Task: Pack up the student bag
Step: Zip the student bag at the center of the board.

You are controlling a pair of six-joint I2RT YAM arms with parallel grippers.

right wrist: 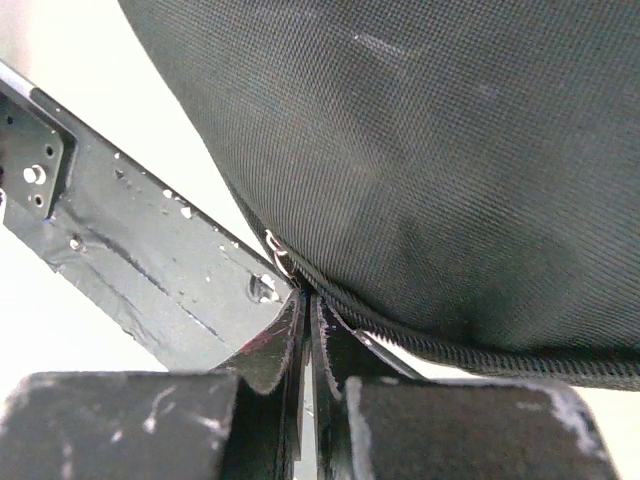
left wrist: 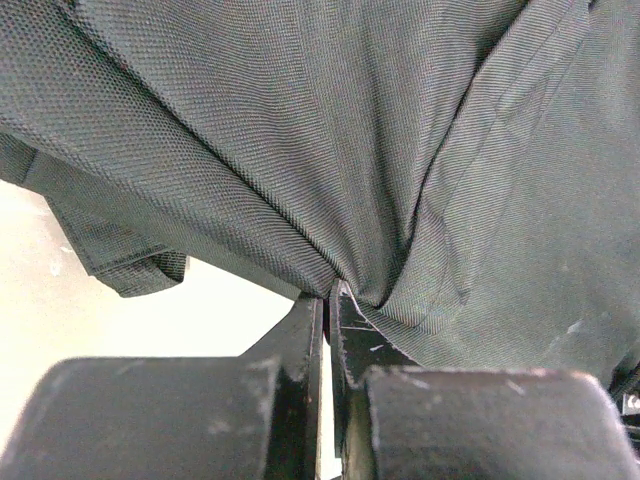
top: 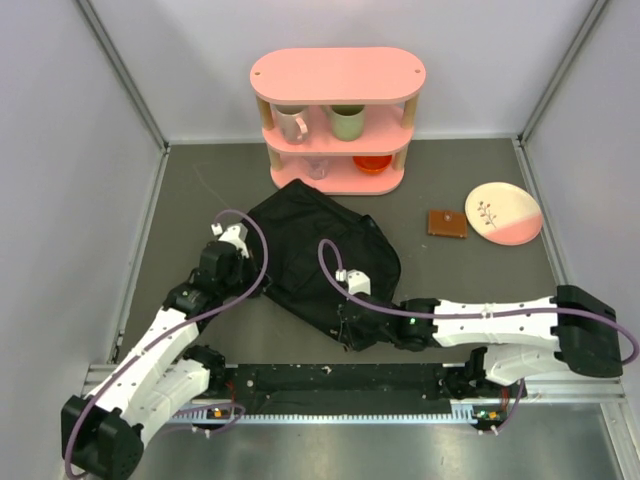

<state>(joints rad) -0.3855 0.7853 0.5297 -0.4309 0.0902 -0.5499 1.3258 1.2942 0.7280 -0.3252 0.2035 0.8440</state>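
The student bag (top: 322,250), black and wrinkled, is held partly up off the grey table in front of the pink shelf. My left gripper (top: 252,272) is at its left edge, and in the left wrist view that gripper (left wrist: 328,292) is shut on a bunched fold of the bag's fabric (left wrist: 400,150). My right gripper (top: 356,322) is at the bag's near corner. The right wrist view shows it (right wrist: 308,298) shut on the bag's zipper seam (right wrist: 420,335), next to a small metal zipper pull (right wrist: 279,252). The bag's opening is hidden.
The pink shelf (top: 338,75) at the back holds a white mug (top: 291,123), a green mug (top: 347,122), a glass (top: 317,166) and an orange bowl (top: 372,163). A brown wallet (top: 447,223) and a pink-and-white plate (top: 503,213) lie to the right. A black rail (top: 340,380) runs along the near edge.
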